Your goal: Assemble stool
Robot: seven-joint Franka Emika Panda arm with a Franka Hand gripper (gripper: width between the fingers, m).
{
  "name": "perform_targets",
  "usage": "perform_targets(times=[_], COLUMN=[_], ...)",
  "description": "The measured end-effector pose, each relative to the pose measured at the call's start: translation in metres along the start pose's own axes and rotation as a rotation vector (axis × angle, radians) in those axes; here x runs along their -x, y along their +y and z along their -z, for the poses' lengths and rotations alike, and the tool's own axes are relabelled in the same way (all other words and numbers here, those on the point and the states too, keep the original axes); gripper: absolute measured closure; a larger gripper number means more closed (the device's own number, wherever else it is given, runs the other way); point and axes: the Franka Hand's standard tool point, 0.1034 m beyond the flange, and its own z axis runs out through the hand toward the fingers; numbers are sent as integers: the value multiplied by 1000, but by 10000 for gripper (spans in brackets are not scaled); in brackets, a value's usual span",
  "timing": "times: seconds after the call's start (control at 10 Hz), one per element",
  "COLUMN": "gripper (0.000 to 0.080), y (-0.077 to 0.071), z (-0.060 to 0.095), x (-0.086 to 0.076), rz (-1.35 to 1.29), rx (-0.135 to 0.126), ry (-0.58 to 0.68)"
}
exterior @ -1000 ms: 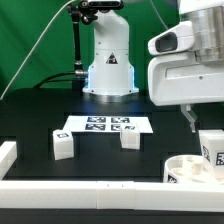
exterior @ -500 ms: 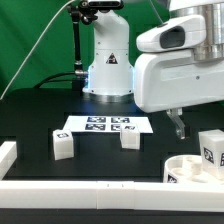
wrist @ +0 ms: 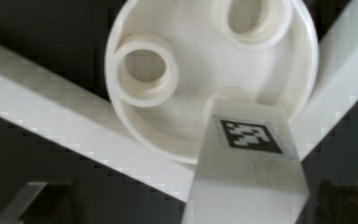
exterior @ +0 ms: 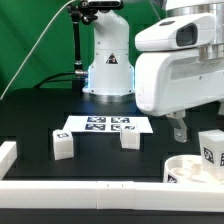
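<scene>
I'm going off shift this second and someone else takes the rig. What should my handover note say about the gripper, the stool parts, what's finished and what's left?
The gripper hangs low at the exterior view's right. One finger shows, clear of the upright leg. The gripper is open.
The seat lies by the front rail. The wrist view shows two empty holes.
The upright leg stands at the seat's edge. Whether it is fitted cannot be told.
The first loose leg and second loose leg sit by the marker board.
Done: no leg clearly fitted.
Left: fit the legs.
</scene>
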Motion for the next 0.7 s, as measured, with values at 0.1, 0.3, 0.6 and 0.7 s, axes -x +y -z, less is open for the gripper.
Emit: perform_targets(times=[0.1,0.3,0.6,0.7], gripper=[150,150,150,150], y=[-6,-18,-25,-23], z=[-1,-2,-1,0], x=[-2,-5,-9,-8], rz=[104,299,514,563], rx=[14,16,19,20], ry=[-14,-57,-70,-73])
